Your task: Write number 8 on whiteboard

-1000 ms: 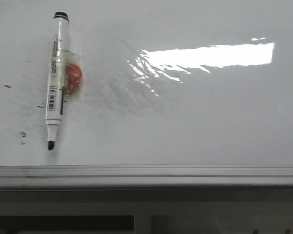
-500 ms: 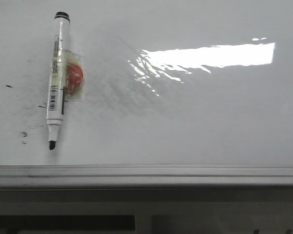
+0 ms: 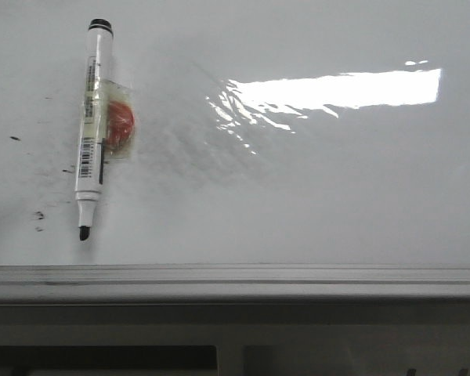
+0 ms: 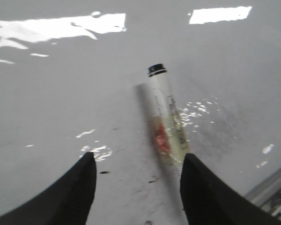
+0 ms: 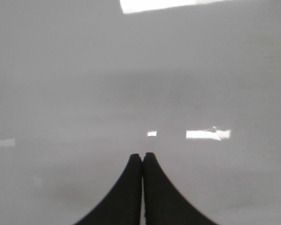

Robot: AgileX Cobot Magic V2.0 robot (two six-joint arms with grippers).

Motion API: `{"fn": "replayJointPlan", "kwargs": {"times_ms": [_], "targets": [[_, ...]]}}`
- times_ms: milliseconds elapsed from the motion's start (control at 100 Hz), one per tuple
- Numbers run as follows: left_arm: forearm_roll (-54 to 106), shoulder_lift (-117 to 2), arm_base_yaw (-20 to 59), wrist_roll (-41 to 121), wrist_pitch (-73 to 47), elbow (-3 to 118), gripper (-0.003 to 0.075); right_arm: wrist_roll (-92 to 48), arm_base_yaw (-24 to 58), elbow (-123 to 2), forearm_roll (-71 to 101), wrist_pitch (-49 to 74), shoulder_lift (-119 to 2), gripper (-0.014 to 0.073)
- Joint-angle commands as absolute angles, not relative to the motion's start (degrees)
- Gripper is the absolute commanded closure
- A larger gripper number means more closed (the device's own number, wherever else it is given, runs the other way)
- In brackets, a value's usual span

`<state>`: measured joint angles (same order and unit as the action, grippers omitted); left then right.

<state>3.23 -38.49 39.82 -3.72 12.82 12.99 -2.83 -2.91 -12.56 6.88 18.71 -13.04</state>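
The left gripper [image 4: 136,185] hangs spread wide just short of one marker [image 3: 93,125], uncapped, lying near the whiteboard's [image 3: 337,196] front-left edge. The right gripper [image 5: 142,187] is pressed closed, empty. The marker looks light, stiff and smooth (grip mid-barrel, by its one red lump). No number 8 drawn yet.

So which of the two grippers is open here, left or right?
The left gripper: its fingers stand spread above the whiteboard, pointing toward the marker. The right gripper has its fingertips pressed together and holds nothing.
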Motion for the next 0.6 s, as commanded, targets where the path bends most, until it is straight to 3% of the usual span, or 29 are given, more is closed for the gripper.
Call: {"fn": "replayJointPlan", "kwargs": {"times_ms": [0, 200, 590], "targets": [[3.8, -42.2, 43.1, -3.8, 18.1, 16.3, 0.0344, -2.9, -2.9, -14.1, 7.1, 14.2, -14.1, 0.0657], [6.8, -49.8, 47.2, -4.3, 22.9, 17.1, 0.0341, -2.9, -2.9, -14.1, 7.1, 14.2, -14.1, 0.0657], [8.1, -59.9, 47.4, -7.1, 29.9, 18.0, 0.0318, -2.9, -2.9, -14.1, 7.1, 14.2, -14.1, 0.0657]]}}
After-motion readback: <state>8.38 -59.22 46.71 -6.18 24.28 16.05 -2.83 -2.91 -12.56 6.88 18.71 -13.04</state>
